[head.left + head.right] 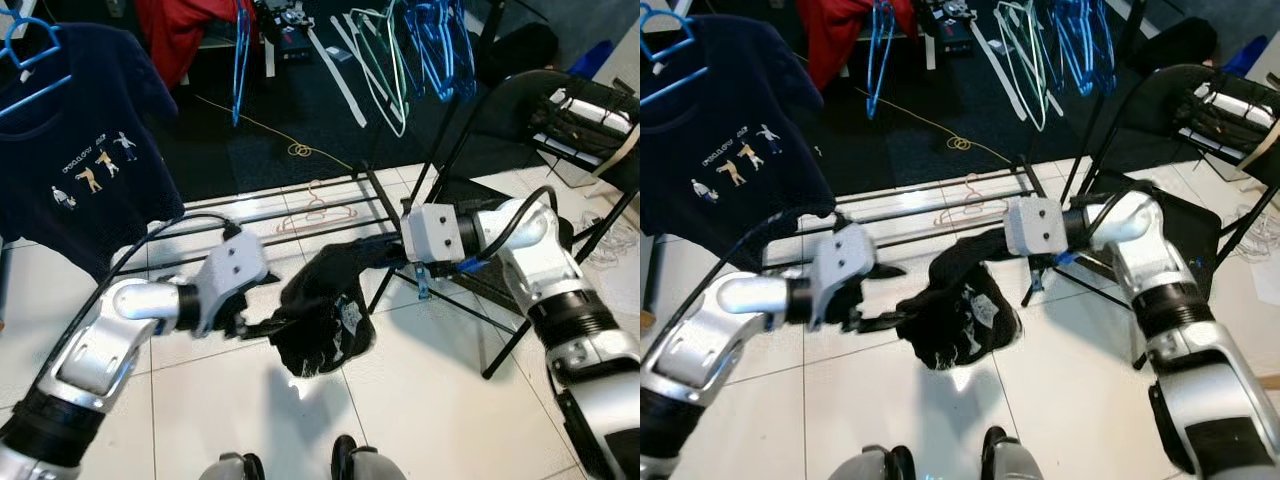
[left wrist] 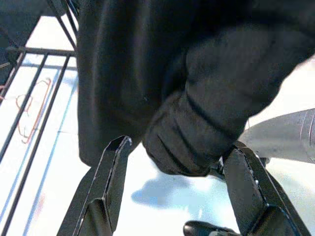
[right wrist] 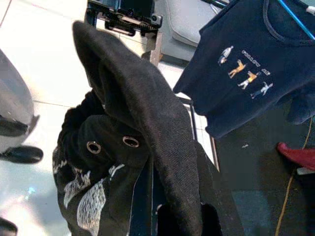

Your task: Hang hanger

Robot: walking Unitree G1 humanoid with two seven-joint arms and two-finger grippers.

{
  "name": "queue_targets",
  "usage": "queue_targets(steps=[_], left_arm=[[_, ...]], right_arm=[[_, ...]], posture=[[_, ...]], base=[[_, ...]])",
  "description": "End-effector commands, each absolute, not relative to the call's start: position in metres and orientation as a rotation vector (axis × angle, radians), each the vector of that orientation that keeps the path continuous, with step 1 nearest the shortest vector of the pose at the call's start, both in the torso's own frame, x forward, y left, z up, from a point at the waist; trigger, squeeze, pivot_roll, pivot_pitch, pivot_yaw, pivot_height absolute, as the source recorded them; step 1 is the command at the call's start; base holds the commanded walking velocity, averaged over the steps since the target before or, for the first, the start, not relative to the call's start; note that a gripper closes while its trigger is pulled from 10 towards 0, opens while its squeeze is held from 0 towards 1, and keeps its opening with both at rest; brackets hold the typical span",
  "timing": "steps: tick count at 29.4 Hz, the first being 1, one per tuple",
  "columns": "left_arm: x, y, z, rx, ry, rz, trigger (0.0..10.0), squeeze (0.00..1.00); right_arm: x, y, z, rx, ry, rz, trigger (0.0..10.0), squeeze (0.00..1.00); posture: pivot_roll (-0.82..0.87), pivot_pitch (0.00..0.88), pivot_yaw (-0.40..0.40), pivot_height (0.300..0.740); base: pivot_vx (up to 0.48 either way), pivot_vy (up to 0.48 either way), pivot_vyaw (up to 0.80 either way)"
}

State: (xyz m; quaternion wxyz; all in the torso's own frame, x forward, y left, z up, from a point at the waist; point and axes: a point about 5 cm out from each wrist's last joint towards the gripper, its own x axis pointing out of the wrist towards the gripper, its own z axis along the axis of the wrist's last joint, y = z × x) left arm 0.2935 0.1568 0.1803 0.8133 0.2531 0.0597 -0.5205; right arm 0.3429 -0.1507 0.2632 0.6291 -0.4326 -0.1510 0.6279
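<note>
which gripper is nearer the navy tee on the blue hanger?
Left. The left gripper sits just below and right of the navy tee, its fingers open near the black garment. The right gripper holds the garment, farther right.

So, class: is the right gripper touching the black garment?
Touching. In the right wrist view, the black garment drapes over and between the right gripper's fingers; the left eye view shows it hanging loosely from that gripper.
</note>
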Motion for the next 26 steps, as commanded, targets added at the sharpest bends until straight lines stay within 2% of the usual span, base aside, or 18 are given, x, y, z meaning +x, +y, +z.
queue_targets(steps=[1,2,3,4,6,7,13,14,15,16,22,23,24,26], left_arm=[[0.293,0.163,0.171,0.559,0.18,-1.106,10.0,0.0],[0.294,0.165,0.169,0.517,0.184,-1.088,10.0,0.0],[0.295,0.165,0.17,0.47,0.174,-1.07,10.0,0.22],[0.295,0.166,0.17,0.441,0.161,-1.052,10.0,0.7],[0.296,0.166,0.17,0.412,0.159,-1.036,10.0,0.7],[0.296,0.167,0.17,0.395,0.16,-1.009,10.0,1.0],[0.298,0.172,0.171,0.304,0.167,-0.911,10.0,1.0],[0.295,0.175,0.168,0.296,0.195,-0.901,10.0,0.56],[0.295,0.175,0.168,0.296,0.195,-0.901,10.0,0.56],[0.29,0.177,0.165,0.288,0.224,-0.908,10.0,0.0],[0.279,0.187,0.161,0.29,0.292,-0.878,10.0,0.0],[0.276,0.193,0.16,0.298,0.298,-0.84,10.0,0.41],[0.275,0.194,0.162,0.279,0.277,-0.813,10.0,1.0],[0.274,0.195,0.163,0.264,0.261,-0.794,10.0,1.0]], right_arm=[[0.344,-0.15,0.27,-1.035,-0.377,1.44,0.0,0.0],[0.345,-0.149,0.273,-1.058,-0.38,1.448,0.0,0.0],[0.346,-0.148,0.275,-1.069,-0.378,1.452,0.0,0.0],[0.347,-0.147,0.276,-1.075,-0.375,1.454,0.0,0.0],[0.349,-0.147,0.277,-1.078,-0.366,1.453,0.0,0.0],[0.35,-0.147,0.278,-1.078,-0.356,1.447,0.0,0.0],[0.355,-0.145,0.278,-1.039,-0.317,1.42,0.0,0.0],[0.356,-0.144,0.277,-1.026,-0.316,1.415,0.0,0.0],[0.356,-0.144,0.277,-1.026,-0.316,1.415,0.0,0.0],[0.357,-0.144,0.277,-1.008,-0.315,1.409,0.0,0.0],[0.362,-0.147,0.278,-0.948,-0.308,1.355,0.0,0.0],[0.364,-0.148,0.279,-0.916,-0.309,1.328,0.0,0.0],[0.365,-0.148,0.279,-0.902,-0.309,1.319,0.0,0.0],[0.366,-0.149,0.279,-0.892,-0.309,1.314,0.0,0.0]], posture=[[-0.12,0.24,-0.064,0.74],[-0.12,0.241,-0.067,0.74],[-0.13,0.244,-0.073,0.74],[-0.13,0.244,-0.073,0.74],[-0.13,0.244,-0.073,0.74],[-0.13,0.247,-0.078,0.74],[-0.14,0.252,-0.09,0.74],[-0.14,0.254,-0.096,0.74],[-0.14,0.254,-0.096,0.74],[-0.14,0.258,-0.101,0.74],[-0.14,0.264,-0.107,0.74],[-0.14,0.267,-0.112,0.74],[-0.14,0.272,-0.117,0.74],[-0.14,0.273,-0.119,0.74]], base=[[0.0,0.0,0.0],[0.0,0.0,0.0],[0.0,0.0,0.0],[0.0,0.0,0.0],[0.0,0.0,0.0],[0.0,0.0,0.0],[0.0,0.0,0.0],[0.0,0.0,0.0],[0.0,0.0,0.0],[0.0,0.0,0.0],[0.0,0.0,0.0],[0.0,0.0,0.0],[0.0,0.0,0.0],[0.0,0.0,0.0]])
